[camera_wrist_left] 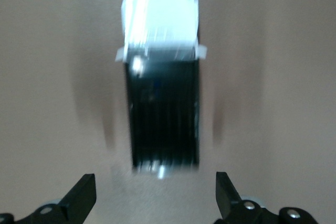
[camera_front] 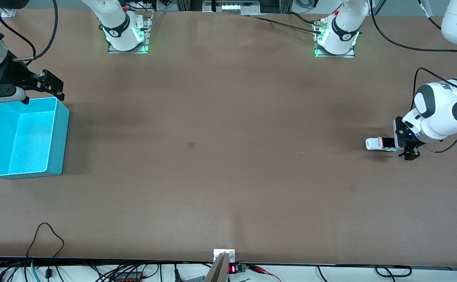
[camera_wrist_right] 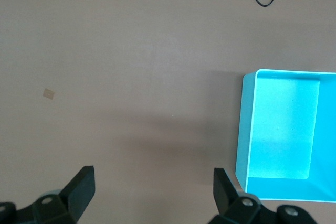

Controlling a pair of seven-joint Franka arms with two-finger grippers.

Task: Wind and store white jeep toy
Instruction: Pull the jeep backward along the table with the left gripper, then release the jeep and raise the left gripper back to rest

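Observation:
The white jeep toy (camera_front: 378, 144) stands on the table toward the left arm's end. In the left wrist view the jeep (camera_wrist_left: 161, 93) shows its white hood and black ribbed roof, blurred. My left gripper (camera_front: 408, 154) is low beside the jeep's rear end. It is open (camera_wrist_left: 155, 198), and the jeep lies just ahead of its fingertips, not between them. The turquoise bin (camera_front: 58, 141) stands toward the right arm's end and looks empty. My right gripper (camera_front: 54, 86) hangs open and empty (camera_wrist_right: 152, 187) over the table by the bin's rim (camera_wrist_right: 247, 129).
A small square mark (camera_front: 191, 145) lies on the brown table near its middle; it also shows in the right wrist view (camera_wrist_right: 48, 93). Cables (camera_front: 44, 239) run along the table edge nearest the front camera. The arm bases (camera_front: 126, 35) stand along the edge farthest from it.

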